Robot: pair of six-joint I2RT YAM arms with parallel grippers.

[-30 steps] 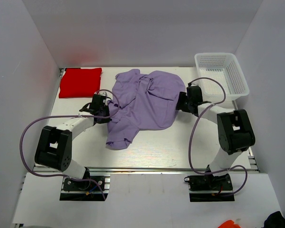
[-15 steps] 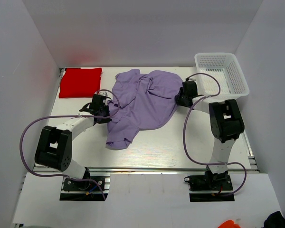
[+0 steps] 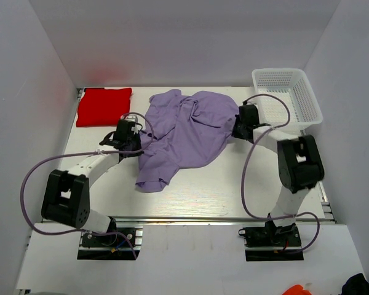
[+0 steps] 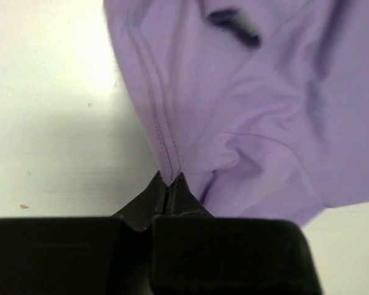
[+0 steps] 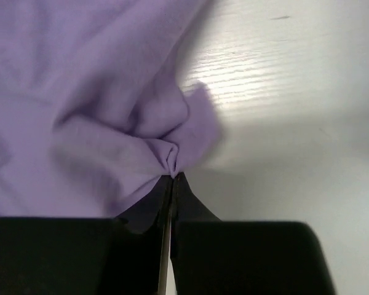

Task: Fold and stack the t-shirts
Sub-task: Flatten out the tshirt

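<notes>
Lavender shirt (image 3: 184, 132) is pinched at two edges. The left pincer (image 4: 170, 179) is closed on a stitched hem at the shirt's left side, and the right pincer (image 5: 172, 178) is closed on a small bunched tuft at its right edge, both low over the surface (image 3: 234, 190). Each bite looks thin, taken only at the very fingertips, so the likeliest failure is cloth sliding out when the arms lift or pull apart. The right tuft would probably go first, since it is a wad rather than a flat seam. Outward from the grips, the shirt lies crumpled in the middle of the surface, with folds piled toward the far side and a loose flap trailing near-left. Uneven tension could twist it instead of spreading it flat. Farther out, the folded red shirt (image 3: 104, 106) sits at the far left, apart from the lavender one. A basket (image 3: 287, 95) stands far right, just beside the right arm, and a wide swing could nudge either.
</notes>
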